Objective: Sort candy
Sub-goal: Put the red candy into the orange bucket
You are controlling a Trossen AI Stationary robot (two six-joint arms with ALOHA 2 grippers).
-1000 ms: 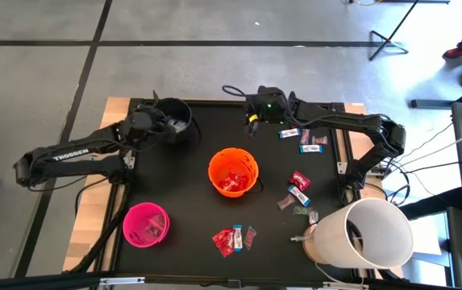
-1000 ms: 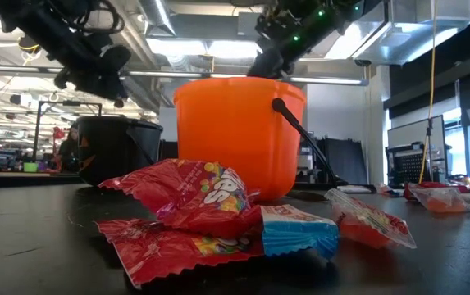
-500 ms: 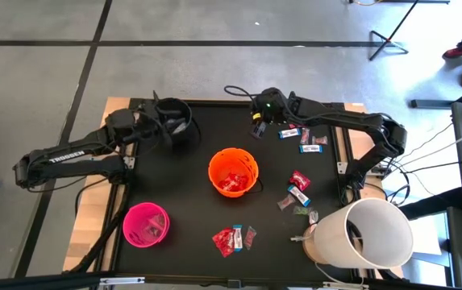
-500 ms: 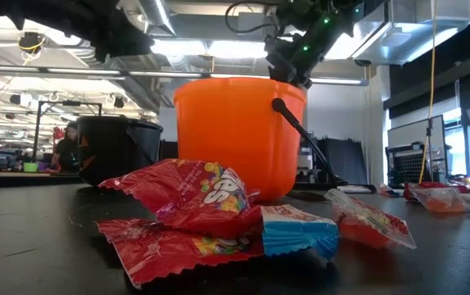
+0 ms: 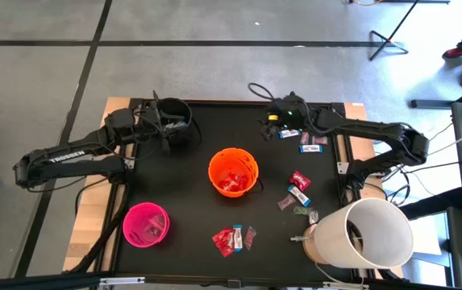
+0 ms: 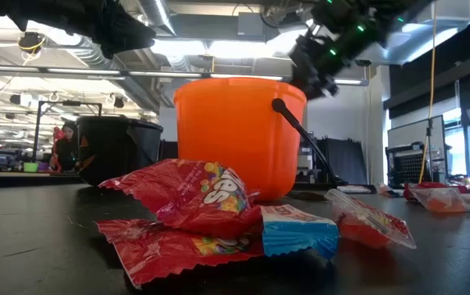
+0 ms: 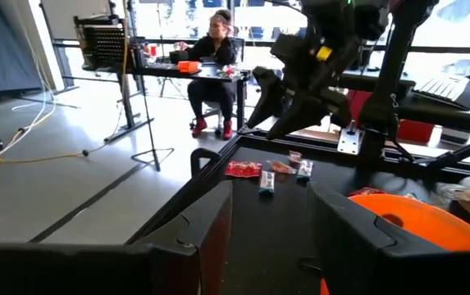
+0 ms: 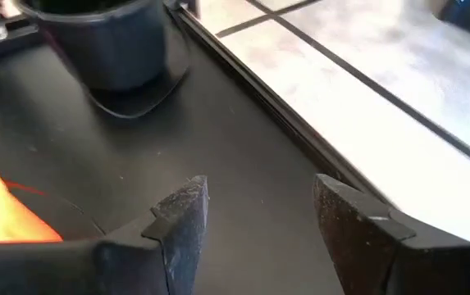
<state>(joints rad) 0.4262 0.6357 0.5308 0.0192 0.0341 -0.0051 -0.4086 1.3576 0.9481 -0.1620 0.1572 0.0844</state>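
Candy lies in three groups on the black table: wrapped sweets [image 5: 305, 142] by the far right corner, more [image 5: 297, 193] right of the orange bucket [image 5: 233, 171], and red packets [image 5: 232, 239] near the front edge, which fill the low view as packets [image 6: 210, 197]. My right gripper [image 5: 269, 122] hangs open above the far edge, just left of the far-right sweets, with nothing between its fingers [image 8: 181, 217]. My left gripper [image 5: 158, 129] is open and level beside the black bucket [image 5: 174, 121], and it is empty [image 7: 271, 221].
A pink bucket [image 5: 145, 224] stands at the front left. A large white tub [image 5: 366, 234] lies at the front right corner. The orange bucket holds red packets. A person [image 7: 218, 33] sits at a desk beyond the table.
My left gripper has drawn back from above the black bucket toward the table's left, risen a little and tipped up to level. My right gripper has moved along the far edge toward the table's right edge, sinking slightly and rolling. No candy has moved.
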